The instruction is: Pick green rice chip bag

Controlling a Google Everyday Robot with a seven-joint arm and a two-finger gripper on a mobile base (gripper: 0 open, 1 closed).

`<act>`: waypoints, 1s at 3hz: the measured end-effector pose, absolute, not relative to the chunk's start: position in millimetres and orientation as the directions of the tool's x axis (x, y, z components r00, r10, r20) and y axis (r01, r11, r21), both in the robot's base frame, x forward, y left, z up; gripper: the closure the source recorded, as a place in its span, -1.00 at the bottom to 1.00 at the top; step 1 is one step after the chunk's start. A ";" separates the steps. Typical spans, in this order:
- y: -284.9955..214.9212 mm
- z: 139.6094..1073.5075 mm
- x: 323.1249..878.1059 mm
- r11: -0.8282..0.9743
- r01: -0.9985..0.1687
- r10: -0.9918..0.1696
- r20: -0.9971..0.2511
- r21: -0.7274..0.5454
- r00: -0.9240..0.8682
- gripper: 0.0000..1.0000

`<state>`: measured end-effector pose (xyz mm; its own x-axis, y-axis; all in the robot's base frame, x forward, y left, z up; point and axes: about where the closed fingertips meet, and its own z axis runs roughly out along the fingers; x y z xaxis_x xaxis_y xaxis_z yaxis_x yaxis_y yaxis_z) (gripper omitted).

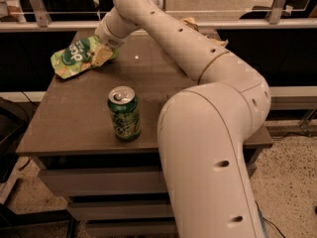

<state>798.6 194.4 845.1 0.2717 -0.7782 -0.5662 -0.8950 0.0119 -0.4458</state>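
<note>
Light-green and crinkled, the green rice chip bag (78, 57) lies at the far left corner of the dark brown worktop (74, 128), its left end poking a little past the left edge. The white robot arm (198, 63) reaches in from the near right corner and crosses the worktop towards that far left corner. Its pincer (102, 55) is down at the bag's right end, its tan tip overlapping the pouch there. I cannot tell whether the pincer is apart or clamped on the bag. A green soda can (124, 114) stands upright near the middle of the front edge, well apart from the bag and the pincer.
</note>
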 end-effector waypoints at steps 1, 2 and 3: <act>191.6 844.5 795.2 0.022 -0.896 -0.780 -0.568 -0.444 0.262 0.27; 182.1 863.1 785.4 0.032 -0.883 -0.765 -0.580 -0.468 0.280 0.74; 169.8 908.3 768.4 0.035 -0.847 -0.728 -0.594 -0.531 0.342 1.00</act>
<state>768.4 169.8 908.3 0.3419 -0.7284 -0.5938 -0.8466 0.0354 -0.5310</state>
